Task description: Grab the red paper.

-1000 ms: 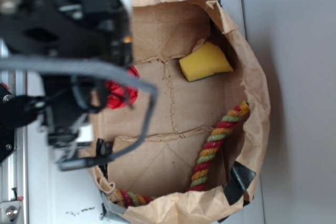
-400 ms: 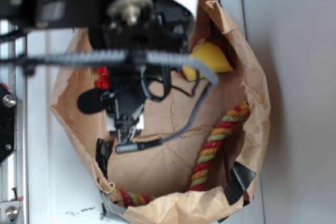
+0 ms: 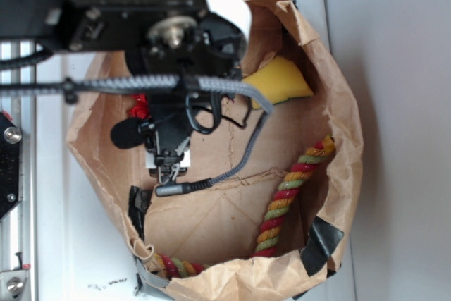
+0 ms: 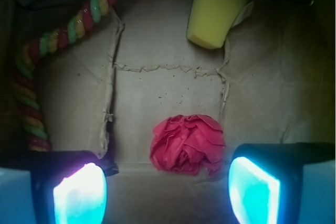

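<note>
We are holding our gripper (image 4: 167, 192) wide open inside the brown paper bag (image 3: 338, 96). The red paper (image 4: 188, 143) is lying on the bag's floor below our fingers (image 4: 80, 194), untouched, with the yellow sponge (image 4: 215, 7) farther back and the twisted rope (image 4: 31, 72) lying left.

Inside the bag (image 3: 338, 103), the paper wad (image 4: 188, 144) sits on the floor below the gripper (image 4: 167, 191) fingers, sponge (image 4: 215, 6) beyond it, rope (image 4: 58, 35) along the left wall.
</note>
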Robot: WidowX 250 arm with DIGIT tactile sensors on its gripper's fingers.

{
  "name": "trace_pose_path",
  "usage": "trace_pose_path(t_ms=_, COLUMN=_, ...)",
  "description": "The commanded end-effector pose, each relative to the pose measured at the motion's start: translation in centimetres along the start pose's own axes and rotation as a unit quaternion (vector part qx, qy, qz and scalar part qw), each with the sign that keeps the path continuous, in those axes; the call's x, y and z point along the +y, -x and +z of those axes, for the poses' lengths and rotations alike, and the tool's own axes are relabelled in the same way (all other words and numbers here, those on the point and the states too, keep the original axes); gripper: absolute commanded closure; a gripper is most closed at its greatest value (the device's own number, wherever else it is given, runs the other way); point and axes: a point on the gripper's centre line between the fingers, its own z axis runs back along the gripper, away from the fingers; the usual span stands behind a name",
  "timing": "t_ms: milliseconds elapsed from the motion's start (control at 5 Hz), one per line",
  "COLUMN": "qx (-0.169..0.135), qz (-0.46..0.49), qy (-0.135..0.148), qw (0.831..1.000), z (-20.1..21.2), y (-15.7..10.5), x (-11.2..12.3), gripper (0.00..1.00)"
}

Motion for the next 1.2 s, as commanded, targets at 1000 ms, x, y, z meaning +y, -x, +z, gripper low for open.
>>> trace_pose_path(t_ms=1000, qx=0.022, qz=-0.021, qy=-0.031, qw=0.999, z=-4.4, y=0.0, x=1.1, gripper=0.0)
